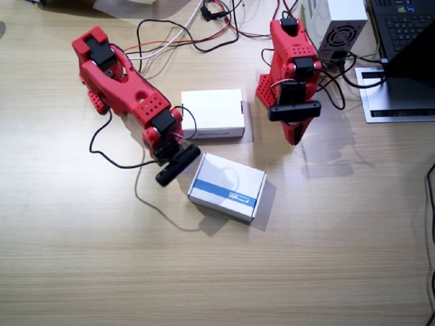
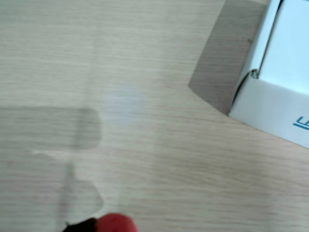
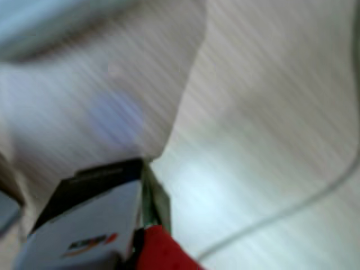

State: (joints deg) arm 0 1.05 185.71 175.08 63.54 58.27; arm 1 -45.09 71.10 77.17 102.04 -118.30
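My right gripper (image 1: 178, 165) hangs low between two boxes, its jaws hidden under the black camera bar. A white box with a blue stripe (image 1: 228, 187) lies just beside it, and a plain white box (image 1: 213, 113) lies behind it. In a blurred wrist view, a red fingertip (image 3: 160, 250) sits against the corner of a box with a black end (image 3: 84, 219). My left gripper (image 1: 295, 134) is folded back near its base, pointing down, with its jaws together and holding nothing. Another wrist view shows its red tip (image 2: 113, 223) over bare table and a white box corner (image 2: 277, 92).
Black, red and white cables (image 1: 183, 34) trail across the back of the wooden table. A grey power supply (image 1: 338, 27) and a laptop (image 1: 401, 47) stand at the back right. A black cable (image 1: 112, 153) loops beside the right arm. A thin cable (image 3: 292, 208) crosses the table.
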